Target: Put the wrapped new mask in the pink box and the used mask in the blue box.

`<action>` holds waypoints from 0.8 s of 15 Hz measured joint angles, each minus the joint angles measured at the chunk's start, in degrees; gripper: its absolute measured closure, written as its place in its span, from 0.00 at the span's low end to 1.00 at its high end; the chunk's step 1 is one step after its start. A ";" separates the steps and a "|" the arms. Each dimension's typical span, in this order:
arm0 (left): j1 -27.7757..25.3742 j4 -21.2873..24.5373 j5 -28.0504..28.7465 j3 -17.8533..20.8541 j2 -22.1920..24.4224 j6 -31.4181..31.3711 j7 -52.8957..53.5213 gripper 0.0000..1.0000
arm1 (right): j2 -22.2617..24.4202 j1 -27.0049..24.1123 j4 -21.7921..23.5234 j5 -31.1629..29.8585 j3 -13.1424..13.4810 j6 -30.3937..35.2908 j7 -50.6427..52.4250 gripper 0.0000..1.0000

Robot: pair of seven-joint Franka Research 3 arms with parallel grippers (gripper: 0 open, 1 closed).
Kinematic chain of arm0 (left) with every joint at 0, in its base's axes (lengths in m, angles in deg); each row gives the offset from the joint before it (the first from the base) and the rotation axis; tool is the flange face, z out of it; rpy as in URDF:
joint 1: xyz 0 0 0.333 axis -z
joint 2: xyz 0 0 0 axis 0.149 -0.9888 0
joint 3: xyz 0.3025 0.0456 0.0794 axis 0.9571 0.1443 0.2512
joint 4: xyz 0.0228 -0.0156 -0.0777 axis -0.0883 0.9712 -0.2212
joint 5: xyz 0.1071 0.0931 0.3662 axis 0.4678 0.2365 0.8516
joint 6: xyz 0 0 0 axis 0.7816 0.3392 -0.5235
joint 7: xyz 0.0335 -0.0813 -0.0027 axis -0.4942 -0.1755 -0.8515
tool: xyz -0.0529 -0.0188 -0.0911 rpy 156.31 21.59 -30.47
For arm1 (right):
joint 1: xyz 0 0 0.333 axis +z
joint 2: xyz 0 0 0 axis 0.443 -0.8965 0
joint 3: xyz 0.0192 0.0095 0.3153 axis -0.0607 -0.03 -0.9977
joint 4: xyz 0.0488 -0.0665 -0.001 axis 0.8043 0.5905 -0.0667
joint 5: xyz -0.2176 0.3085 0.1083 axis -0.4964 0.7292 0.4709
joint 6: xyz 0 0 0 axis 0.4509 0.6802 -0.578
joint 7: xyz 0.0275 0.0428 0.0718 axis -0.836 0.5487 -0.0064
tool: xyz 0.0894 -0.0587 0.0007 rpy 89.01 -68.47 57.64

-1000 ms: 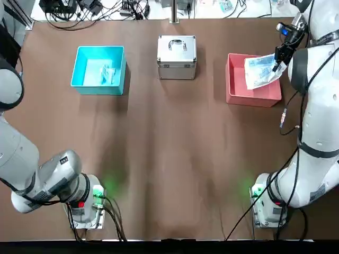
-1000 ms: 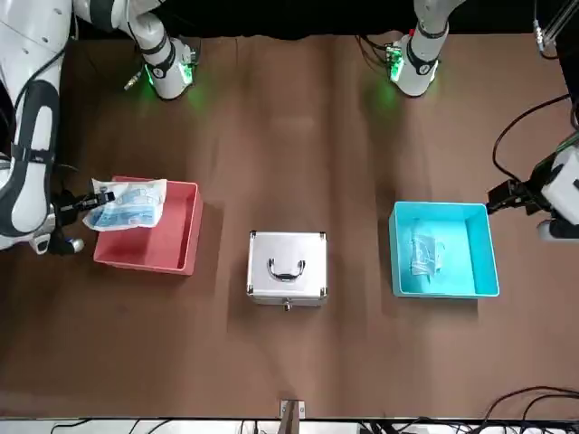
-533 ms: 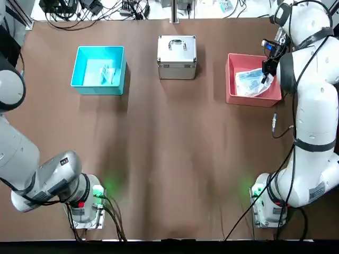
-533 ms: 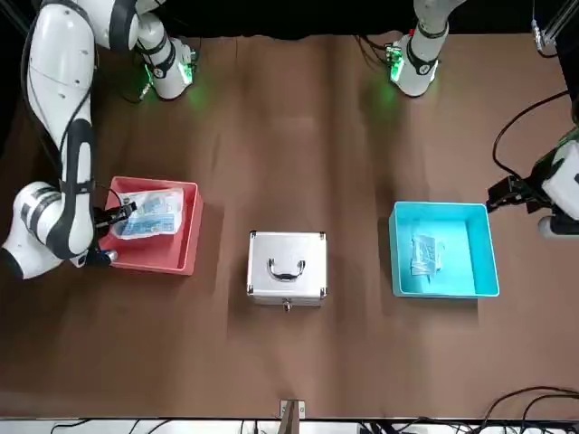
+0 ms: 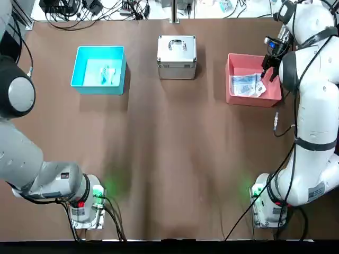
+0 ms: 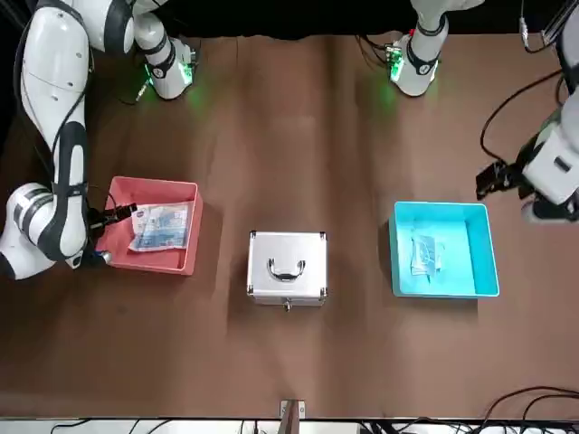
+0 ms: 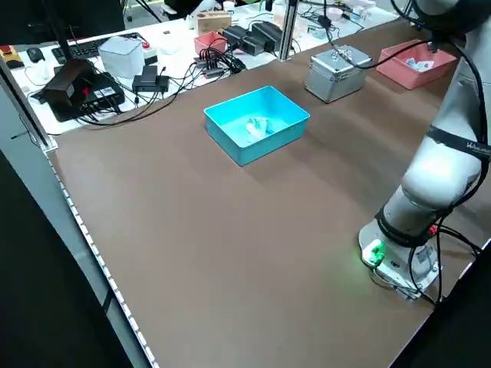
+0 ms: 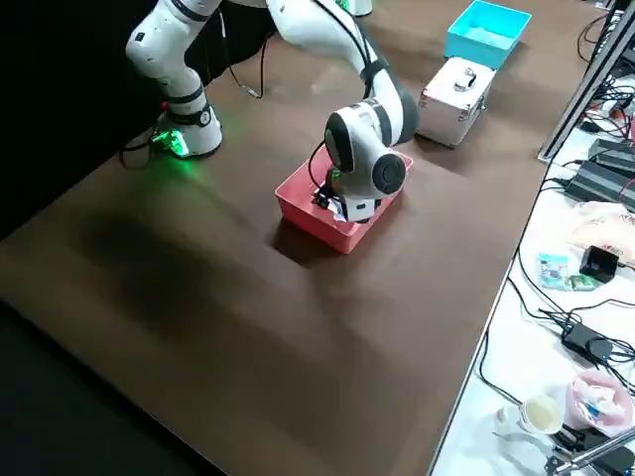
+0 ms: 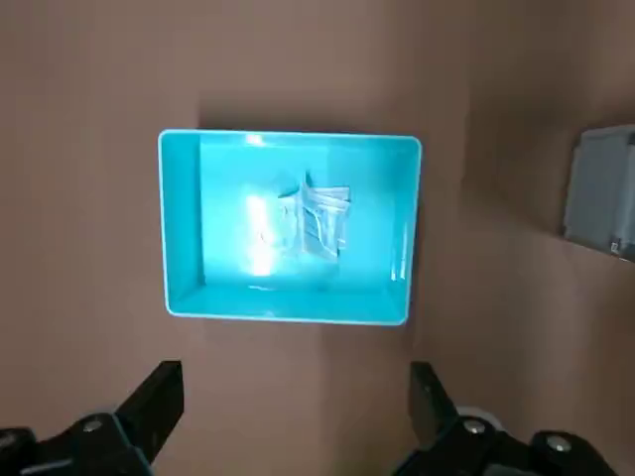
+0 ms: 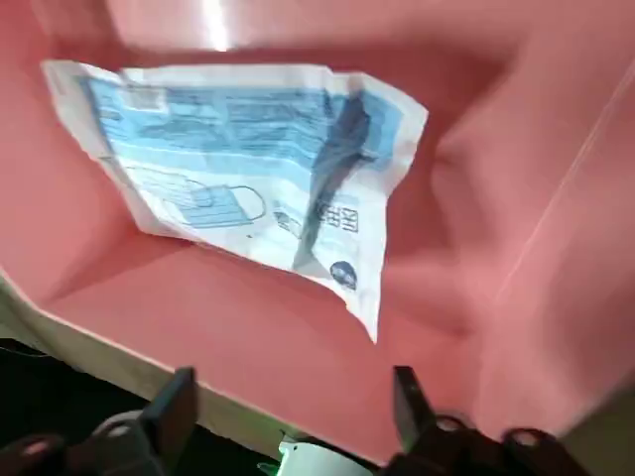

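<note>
The blue box [image 7: 257, 125] is sitting open at upper center, a crumpled pale item lying inside. Right of it, a silver case [image 7: 337, 73] is standing, and the pink box [image 7: 415, 64] is resting at upper right.

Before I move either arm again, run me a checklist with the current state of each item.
1. Wrapped new mask inside the pink box: ok, it lies within the walls.
2. Right gripper released: ok, its fingers are apart with nothing between them.
3. Right gripper clear of the pink box: not ok, it is over the box's side nearest its own arm; lifting first looks wise.
4. Used mask inside the blue box: ok.
5. Left gripper empty: ok, open, off to the outer side of the blue box.
6. Wrapper still sealed: cannot tell, not all its edges can be checked.
</note>
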 joint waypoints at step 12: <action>-0.14 6.75 -0.66 0.68 4.19 -4.17 0.59 0.00 | 4.95 0.22 -18.61 -0.05 7.50 12.78 -1.75 0.01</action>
